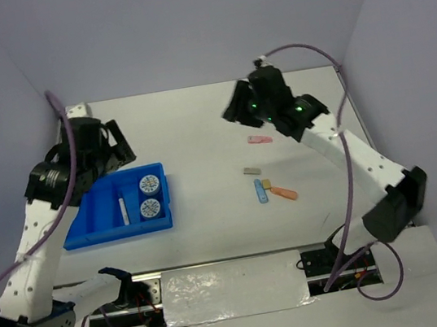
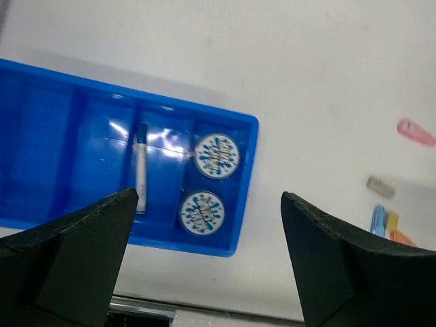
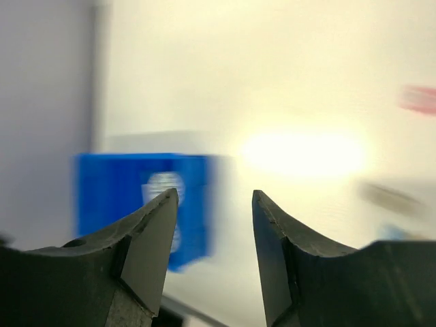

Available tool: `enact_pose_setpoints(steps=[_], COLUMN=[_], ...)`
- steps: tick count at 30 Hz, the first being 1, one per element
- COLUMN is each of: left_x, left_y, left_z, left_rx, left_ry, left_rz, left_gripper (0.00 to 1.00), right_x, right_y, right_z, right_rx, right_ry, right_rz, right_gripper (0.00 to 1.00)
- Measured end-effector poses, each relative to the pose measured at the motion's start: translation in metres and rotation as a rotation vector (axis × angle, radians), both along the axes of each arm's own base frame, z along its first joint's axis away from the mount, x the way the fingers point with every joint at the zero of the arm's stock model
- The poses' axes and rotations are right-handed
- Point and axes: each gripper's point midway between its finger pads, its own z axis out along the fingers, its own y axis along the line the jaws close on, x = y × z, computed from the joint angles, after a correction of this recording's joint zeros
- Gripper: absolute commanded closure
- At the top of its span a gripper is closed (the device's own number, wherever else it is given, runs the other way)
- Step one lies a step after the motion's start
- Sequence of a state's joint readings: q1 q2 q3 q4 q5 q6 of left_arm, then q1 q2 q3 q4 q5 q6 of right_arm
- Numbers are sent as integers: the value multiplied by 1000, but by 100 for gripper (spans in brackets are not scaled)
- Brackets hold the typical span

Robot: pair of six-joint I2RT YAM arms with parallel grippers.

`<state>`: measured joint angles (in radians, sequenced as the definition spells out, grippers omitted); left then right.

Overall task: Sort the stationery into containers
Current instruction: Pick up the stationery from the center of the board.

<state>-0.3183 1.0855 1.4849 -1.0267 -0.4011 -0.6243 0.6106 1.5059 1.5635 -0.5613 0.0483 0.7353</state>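
Both aloft: left hand [image 2: 208,197] spread near blue tray [image 2: 41,136]; right hand [image 3: 215,194] parted, empty.

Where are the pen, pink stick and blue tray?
pen [image 2: 141,170], left wrist view, mid-barrel.
pink stick [image 1: 259,138], top external view, its middle.
blue tray [image 2: 41,157], left wrist view, bare left compartment.

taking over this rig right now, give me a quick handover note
Left tool: open, empty, above the blue tray.
Right tool: open, empty, up off the table.
Done: tape rolls share the tray's right-end compartment; white pen lies in the next one.
To do: pink stick, grey block, yellow block, blue stick and orange stick lie loose on the table, right of the tray.
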Motion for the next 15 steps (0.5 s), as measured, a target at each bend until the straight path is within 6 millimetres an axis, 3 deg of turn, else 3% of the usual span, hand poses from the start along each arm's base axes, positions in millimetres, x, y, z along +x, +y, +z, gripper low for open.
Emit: enact_pose_setpoints(steps=[1, 3, 6, 8, 11, 15], left_x=[5, 16, 31, 41, 50, 58], left_y=[-10, -39, -90, -125, -176, -236], left_z=[-7, -23, -52, -68, -87, -124], left_rx=[-6, -3, 23, 49, 81, 93], left_ry=[24, 83, 188, 242, 277, 329], left_rz=[-34, -118, -243, -309, -389, -459], left_gripper=[1, 1, 1, 1, 1, 1], right_x=[-2, -22, -72, -106, -138, -153], right_y=[-34, -81, -126, -152, -176, -178], right_z=[-12, -47, -112, -143, -148, -108], right_rx=[-53, -150, -281, -328, -296, -159], right_ry=[22, 102, 270, 370, 404, 286], right_rz=[-64, -144, -199, -234, -297, -316], right_gripper=[43, 38, 32, 32, 31, 30])
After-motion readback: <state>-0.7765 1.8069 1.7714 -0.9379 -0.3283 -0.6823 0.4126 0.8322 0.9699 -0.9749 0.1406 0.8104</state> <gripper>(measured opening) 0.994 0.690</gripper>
